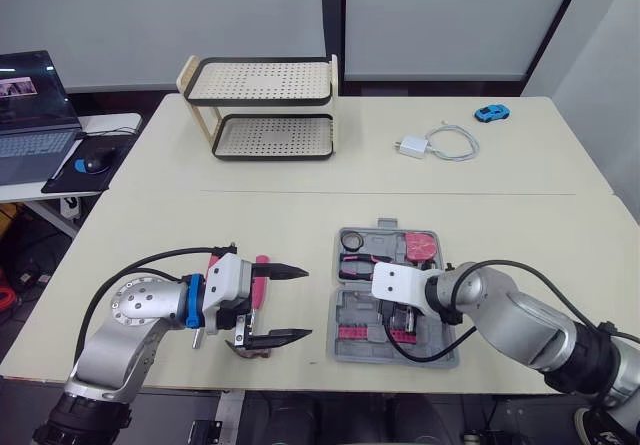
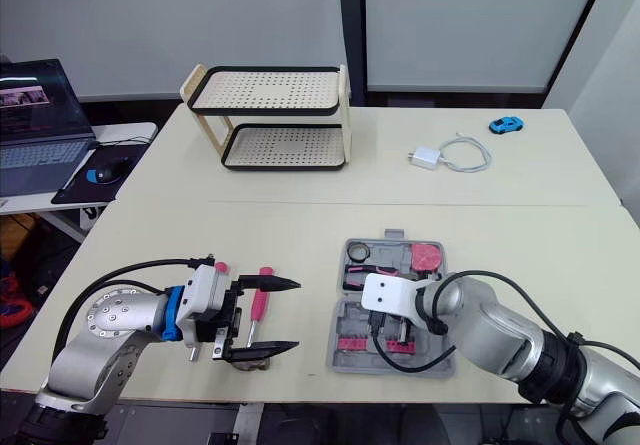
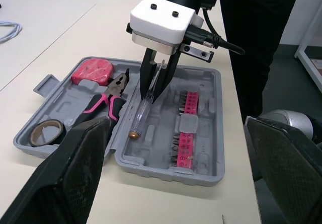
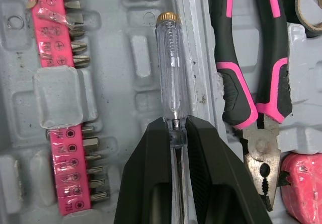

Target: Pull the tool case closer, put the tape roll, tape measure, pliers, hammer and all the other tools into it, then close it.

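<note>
Left gripper [image 1: 303, 303] spread wide and empty, over a pink-handled tool [image 2: 259, 308], likely the hammer, lying on the table left of the open tool case [image 3: 166, 171]. Right gripper [image 4: 176, 133] pinched on the shaft of a clear-handled screwdriver [image 4: 170, 68], its handle low in the case's near half, just beside the pliers [image 4: 271, 58]. My worry: the handle doesn't look squarely in its moulded slot, so if I release here it may sit proud or roll against the pliers and block the lid.
</note>
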